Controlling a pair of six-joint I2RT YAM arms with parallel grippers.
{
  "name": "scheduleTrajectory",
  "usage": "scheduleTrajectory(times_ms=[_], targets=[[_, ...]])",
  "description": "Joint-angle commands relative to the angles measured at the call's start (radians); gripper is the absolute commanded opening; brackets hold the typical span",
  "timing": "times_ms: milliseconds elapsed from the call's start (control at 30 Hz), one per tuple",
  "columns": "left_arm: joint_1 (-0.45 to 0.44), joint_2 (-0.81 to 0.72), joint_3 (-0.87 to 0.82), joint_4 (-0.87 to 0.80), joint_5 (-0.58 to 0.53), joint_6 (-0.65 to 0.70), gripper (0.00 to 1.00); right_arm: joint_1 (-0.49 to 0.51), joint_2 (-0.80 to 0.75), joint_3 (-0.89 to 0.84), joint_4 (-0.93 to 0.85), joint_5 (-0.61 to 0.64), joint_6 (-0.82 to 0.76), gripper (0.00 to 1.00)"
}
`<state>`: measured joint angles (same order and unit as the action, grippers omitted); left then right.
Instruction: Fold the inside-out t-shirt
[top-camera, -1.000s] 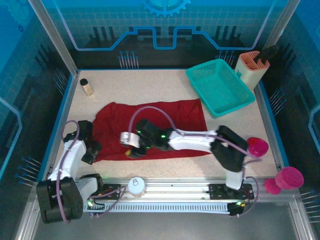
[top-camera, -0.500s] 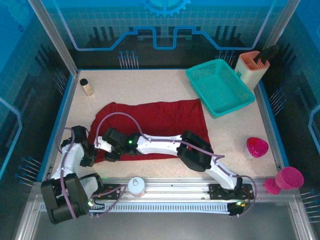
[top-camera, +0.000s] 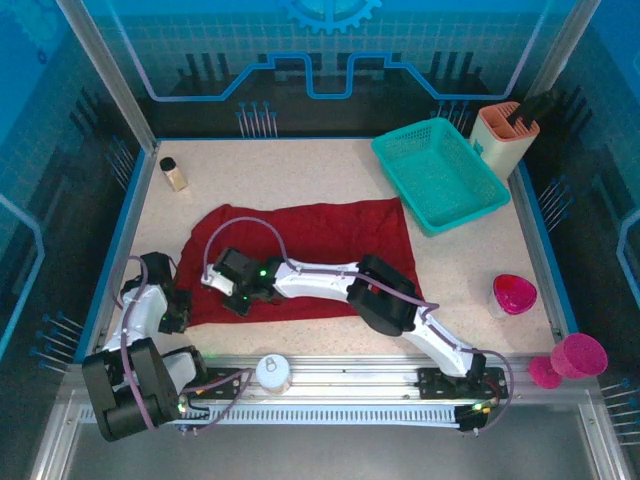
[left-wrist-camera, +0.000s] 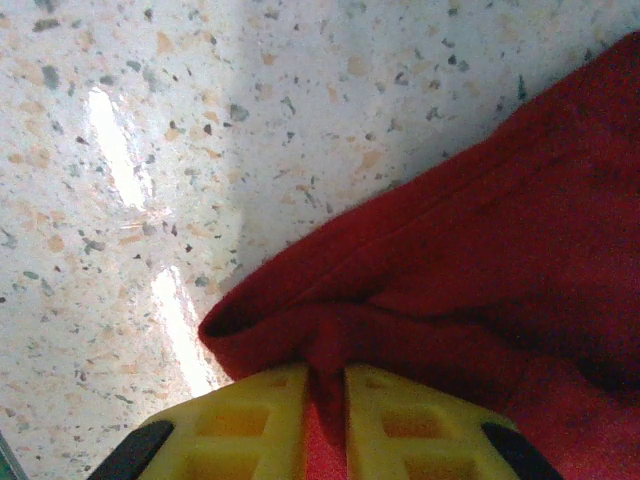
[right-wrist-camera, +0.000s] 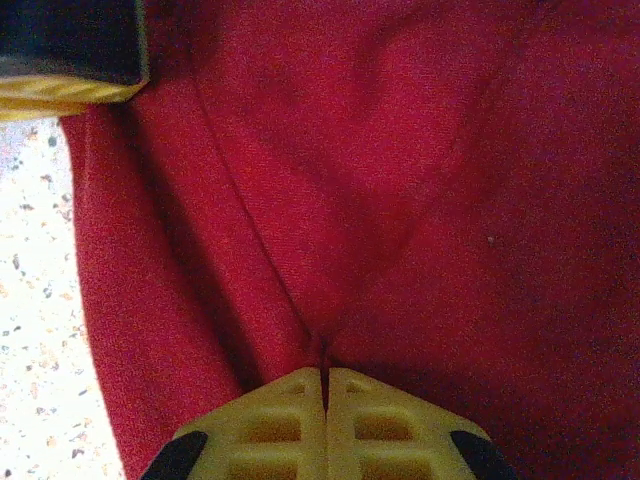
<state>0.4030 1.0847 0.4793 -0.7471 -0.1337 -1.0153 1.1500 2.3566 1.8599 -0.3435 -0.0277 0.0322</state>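
The right gripper (right-wrist-camera: 322, 372), half open a second ago, now pinches a ridge of the plain dark red cloth t-shirt (top-camera: 330, 240), closer to its 8 o'clock corner. The left gripper (left-wrist-camera: 327, 385) clamps a fold at that corner. The shirt lies spread across the middle of the speckled table (top-camera: 300, 170).

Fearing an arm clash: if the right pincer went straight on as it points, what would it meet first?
More of the t-shirt: the right pincer is shut on a pinch of it, cloth lying ahead. The left pincer looks off to one side.
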Motion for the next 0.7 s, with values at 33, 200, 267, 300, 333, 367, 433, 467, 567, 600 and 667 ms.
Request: scheduleTrajectory(times_ms=[33,200,267,300,333,367,433,467,567,600,667], targets=[[0.017,-0.005,-0.016,0.009,-0.026,-0.003,0.17,-0.08,-0.076,0.022,0.031,-0.028,0.092,0.0],[0.028,0.0,-0.021,0.009,-0.054,0.011,0.17,-0.155,-0.036,0.038,0.035,0.055,0.189,0.0],[0.029,-0.002,-0.022,0.008,-0.065,0.013,0.17,-0.183,-0.015,0.027,0.066,0.109,0.231,0.0],[0.03,-0.004,-0.022,0.008,-0.069,0.015,0.17,-0.199,0.001,0.027,0.076,0.145,0.256,0.0],[0.031,-0.006,-0.021,0.009,-0.07,0.017,0.17,-0.215,0.014,0.03,0.083,0.164,0.282,0.0],[0.032,-0.008,-0.02,0.012,-0.073,0.02,0.18,-0.228,0.023,0.031,0.088,0.17,0.307,0.0],[0.034,-0.012,-0.018,0.022,-0.078,0.03,0.19,-0.258,0.03,0.031,0.096,0.169,0.369,0.01],[0.036,-0.013,-0.016,0.029,-0.075,0.038,0.2,-0.271,0.029,0.033,0.1,0.149,0.39,0.06],[0.036,-0.018,-0.004,0.044,-0.053,0.052,0.29,-0.291,-0.003,-0.009,0.158,0.085,0.442,0.35],[0.037,-0.022,-0.003,0.053,-0.041,0.056,0.35,-0.292,-0.024,-0.038,0.177,0.074,0.451,0.4],[0.036,-0.042,0.005,0.051,-0.023,0.06,0.41,-0.297,-0.105,-0.113,0.21,0.051,0.438,0.42]])
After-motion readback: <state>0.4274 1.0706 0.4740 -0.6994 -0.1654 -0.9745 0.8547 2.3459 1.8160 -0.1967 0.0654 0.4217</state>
